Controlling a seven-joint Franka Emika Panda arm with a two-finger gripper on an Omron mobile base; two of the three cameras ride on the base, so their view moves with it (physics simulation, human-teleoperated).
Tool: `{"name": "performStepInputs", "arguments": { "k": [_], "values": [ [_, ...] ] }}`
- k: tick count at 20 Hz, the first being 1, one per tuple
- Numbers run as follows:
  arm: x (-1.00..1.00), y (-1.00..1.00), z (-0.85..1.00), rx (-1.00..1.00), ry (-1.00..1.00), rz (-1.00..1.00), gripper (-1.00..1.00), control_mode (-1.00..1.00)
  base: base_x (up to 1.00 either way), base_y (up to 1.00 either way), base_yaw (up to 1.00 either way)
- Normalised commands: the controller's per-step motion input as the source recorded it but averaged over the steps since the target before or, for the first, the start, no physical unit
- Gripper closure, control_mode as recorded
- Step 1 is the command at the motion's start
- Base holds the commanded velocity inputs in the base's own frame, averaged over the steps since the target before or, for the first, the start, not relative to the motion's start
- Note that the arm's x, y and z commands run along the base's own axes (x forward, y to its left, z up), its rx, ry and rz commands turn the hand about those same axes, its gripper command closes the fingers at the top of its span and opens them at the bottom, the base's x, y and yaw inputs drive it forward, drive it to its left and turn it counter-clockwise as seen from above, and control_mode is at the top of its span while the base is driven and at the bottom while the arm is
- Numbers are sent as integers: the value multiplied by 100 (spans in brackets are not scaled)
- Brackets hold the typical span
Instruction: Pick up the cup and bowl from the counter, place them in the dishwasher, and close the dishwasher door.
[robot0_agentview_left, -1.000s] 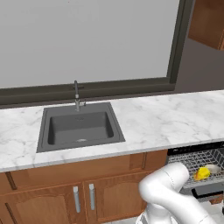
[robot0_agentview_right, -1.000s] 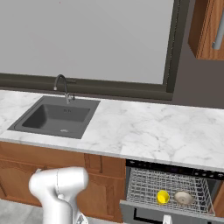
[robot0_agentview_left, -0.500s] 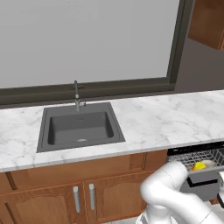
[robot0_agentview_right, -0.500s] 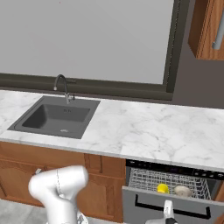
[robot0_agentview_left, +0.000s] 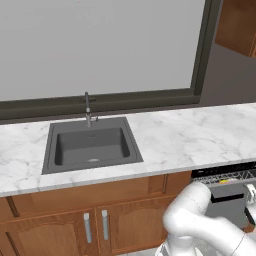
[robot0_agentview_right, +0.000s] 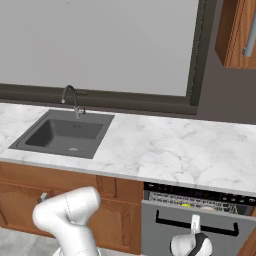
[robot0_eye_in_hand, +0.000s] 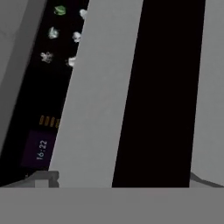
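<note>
I have the dishwasher door (robot0_agentview_right: 197, 232) nearly shut, tilted just off upright. Its bar handle (robot0_agentview_right: 195, 224) runs level, straight ahead of my tool (robot0_agentview_right: 194, 224), which sits spread wide against the panel, gripping nothing. Above the tool, a sliver of the yellow cup (robot0_agentview_right: 186, 205) shows in the rack (robot0_agentview_right: 200, 200), under the counter (robot0_agentview_right: 165, 150). I judge a forward push finishes it.

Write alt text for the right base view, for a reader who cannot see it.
The dishwasher door is nearly shut, with the gripper against its front; a sliver of yellow cup shows above it. Above lies the marble counter with its dark sink.
</note>
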Motion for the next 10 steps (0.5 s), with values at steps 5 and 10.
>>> {"name": "performStepInputs", "arguments": {
  "k": [5,10],
  "values": [
    [71,0,-29,0,-13,0,-100,-100,0,0,0],
    [76,0,-37,0,-11,0,-100,-100,0,0,0]
  ]
}}
